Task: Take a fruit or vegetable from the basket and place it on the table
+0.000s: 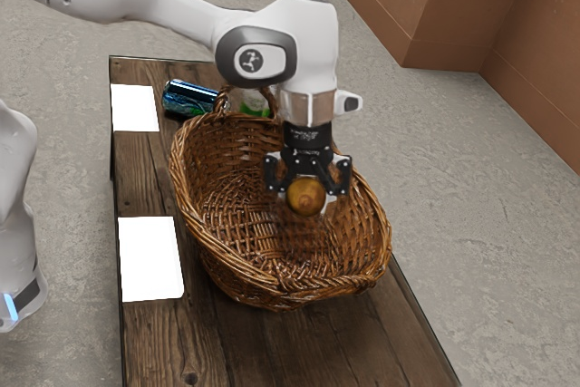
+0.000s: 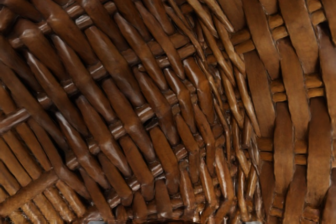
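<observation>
Between the fingers of the hand [image 1: 306, 190]: a round orange-brown fruit [image 1: 305, 197], touched from both sides and, as it appears, firmly gripped.
Below and around the fruit: the wicker basket [image 1: 281, 291], by whose woven wall it is backed in the exterior view; whether the fruit is held above the rim or inside it cannot be told.
Done: the choosing and grasping of one piece, as judged from the grip.
Left: the fruit to be carried clear of the rim, lowered onto the bare tabletop [image 1: 172, 342] and released; about half of the task is judged to remain.
Arm: reached out over the basket from the exterior view's upper left, with the wrist bent so that the hand is pointed downward, nearly upright.
Under the hand: woven strands [image 2: 121, 98], faced closely in the wrist view.
Beyond the basket from the hand: a blue can [image 1: 188, 99], laid on its side.
Risk: the rim could be struck if too little height is given.
</observation>
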You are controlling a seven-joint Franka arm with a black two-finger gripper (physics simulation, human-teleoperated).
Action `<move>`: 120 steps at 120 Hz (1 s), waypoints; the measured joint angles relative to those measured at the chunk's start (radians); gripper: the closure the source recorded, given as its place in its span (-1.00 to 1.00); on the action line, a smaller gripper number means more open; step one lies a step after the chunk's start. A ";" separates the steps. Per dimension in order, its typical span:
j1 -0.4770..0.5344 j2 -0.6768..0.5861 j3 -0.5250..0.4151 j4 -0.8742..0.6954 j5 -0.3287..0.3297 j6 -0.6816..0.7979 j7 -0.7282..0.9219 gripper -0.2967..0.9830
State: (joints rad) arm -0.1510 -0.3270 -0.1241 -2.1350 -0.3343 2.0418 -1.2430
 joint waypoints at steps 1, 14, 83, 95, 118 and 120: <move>-0.005 -0.009 0.000 0.000 0.000 0.000 -0.002 0.13; -0.075 -0.169 -0.034 -0.003 0.018 -0.020 -0.040 0.10; -0.244 -0.093 -0.296 0.095 -0.087 -0.052 -0.326 -0.08; -0.238 -0.094 -0.291 0.093 -0.093 -0.045 -0.356 -0.31; -0.142 -0.098 -0.226 0.141 -0.044 -0.065 -0.419 -0.48; -0.151 -0.074 -0.209 0.223 -0.014 -0.098 -0.439 -0.48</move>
State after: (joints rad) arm -0.3019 -0.4006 -0.3330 -1.9123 -0.3482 1.9433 -1.6825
